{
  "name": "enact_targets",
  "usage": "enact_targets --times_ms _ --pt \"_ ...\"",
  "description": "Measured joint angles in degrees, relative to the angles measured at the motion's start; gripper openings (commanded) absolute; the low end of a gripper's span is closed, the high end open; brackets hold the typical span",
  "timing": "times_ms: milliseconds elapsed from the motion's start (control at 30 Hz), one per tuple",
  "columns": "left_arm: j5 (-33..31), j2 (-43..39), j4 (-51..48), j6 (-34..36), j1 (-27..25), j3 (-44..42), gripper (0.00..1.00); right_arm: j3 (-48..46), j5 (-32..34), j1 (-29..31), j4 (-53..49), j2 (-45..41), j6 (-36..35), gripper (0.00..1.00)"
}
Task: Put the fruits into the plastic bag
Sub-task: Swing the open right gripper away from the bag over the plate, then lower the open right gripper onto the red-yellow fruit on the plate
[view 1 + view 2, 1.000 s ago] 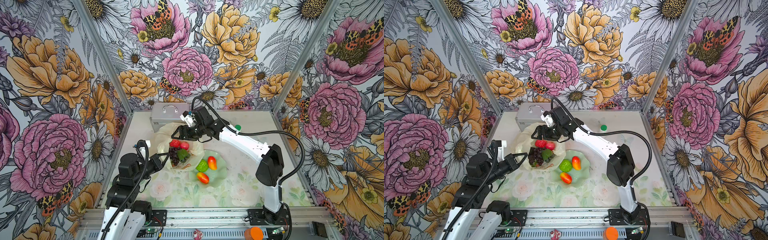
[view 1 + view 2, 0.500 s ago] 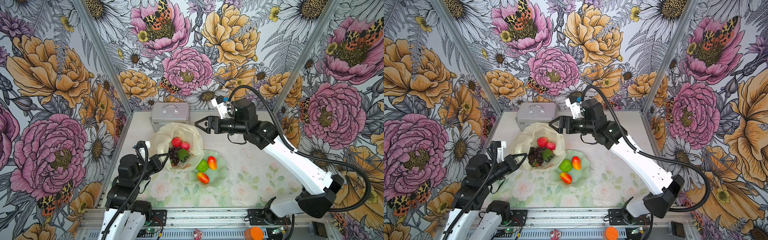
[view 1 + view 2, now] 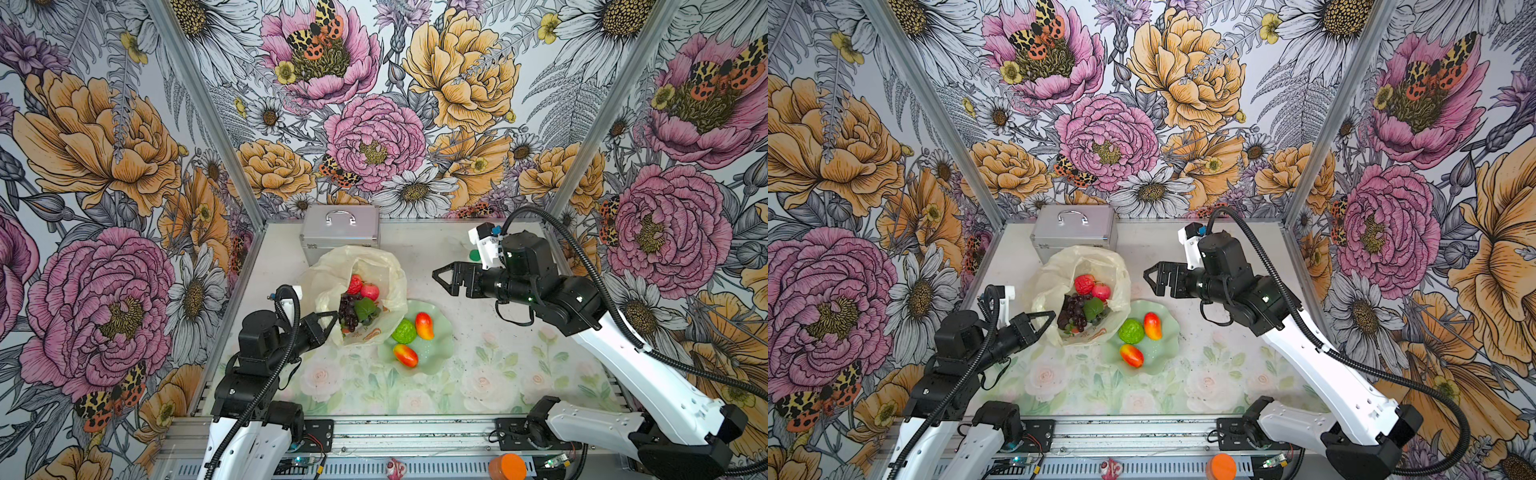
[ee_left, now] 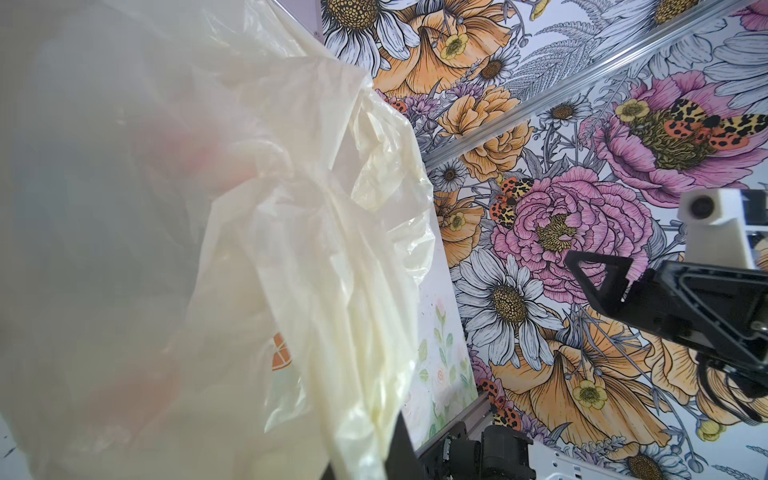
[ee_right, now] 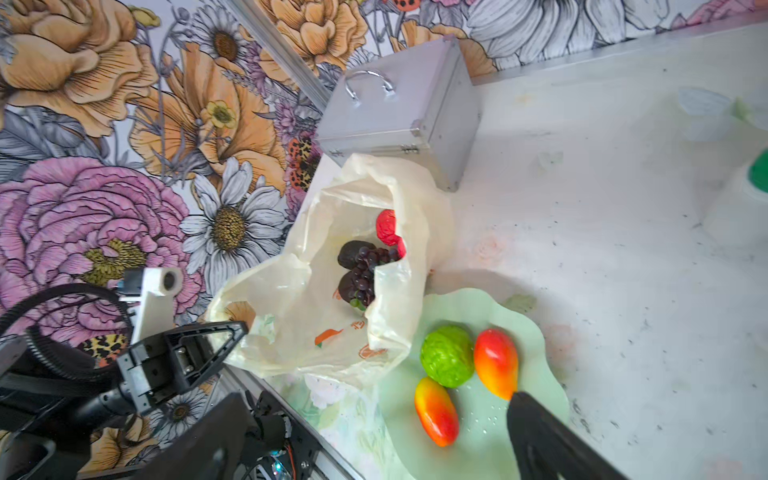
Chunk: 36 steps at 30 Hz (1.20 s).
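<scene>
At the near left of the surface (image 3: 498, 374), the left end effector (image 3: 330, 319) was clamped on the plastic bag (image 3: 374, 266) rim. Two mangoes (image 3: 424, 325) and a lime-green ball (image 3: 404, 331) lay on the adjacent dish (image 3: 436, 353). Farther right, the right end effector (image 3: 444, 281) hovered with jaws apart, empty.

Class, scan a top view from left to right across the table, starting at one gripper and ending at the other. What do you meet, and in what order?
Left gripper, jaws shut on the plastic bag → grape bunch → lime-green ball → upright red-yellow mango → right gripper.
</scene>
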Motion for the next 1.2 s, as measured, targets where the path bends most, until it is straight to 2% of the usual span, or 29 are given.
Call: enact_targets --times_ms 167,433,933,1200 --pt "0.0 -0.4 -0.1 0.0 0.0 -0.7 0.00 -2.4 2.8 0.0 -4.5 1.4 1.3 0.99" --pt "0.0 -0.8 -0.2 0.2 0.0 -0.7 0.00 -2.7 5.4 0.0 -10.7 8.7 1.7 0.99" --pt "0.0 -0.8 -0.2 0.2 0.0 -0.7 0.00 -2.4 4.0 0.1 -12.9 20.8 0.8 0.99" --pt "0.0 -1.8 -0.2 0.2 0.4 -0.7 0.00 1.7 3.5 1.4 -12.9 27.6 -1.0 0.99"
